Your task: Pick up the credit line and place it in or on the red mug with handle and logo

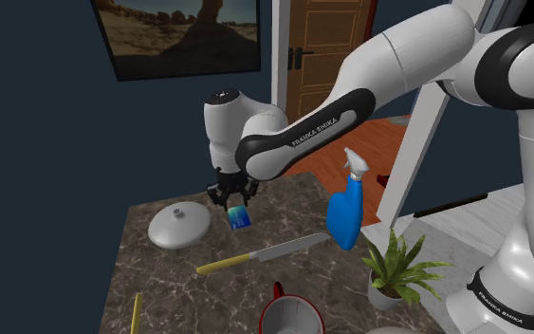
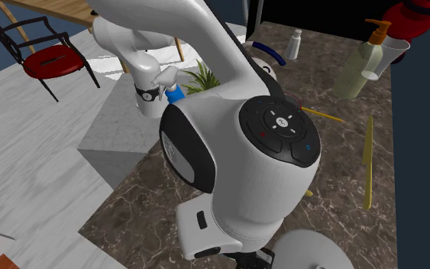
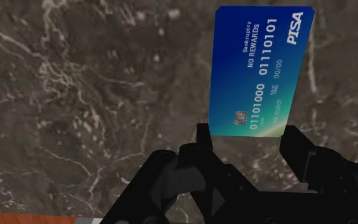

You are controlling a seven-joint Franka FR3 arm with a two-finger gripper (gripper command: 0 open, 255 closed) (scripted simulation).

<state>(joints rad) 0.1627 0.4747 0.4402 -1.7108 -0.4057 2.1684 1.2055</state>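
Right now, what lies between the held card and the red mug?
In the shoulder view, a yellow-handled knife lies on the marble table between the blue card in the gripper and the red mug.

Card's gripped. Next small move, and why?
Probably carry it sideways at this height toward the red mug with pale inside at the shoulder view's bottom edge: the black gripper is shut on the blue credit card, already lifted off the dark marble counter, and the mug stands well apart.

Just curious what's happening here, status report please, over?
Black gripper shut on blue credit card, held above dark marble table. Red mug not yet reached. Yellow-handled knife lies flat between.
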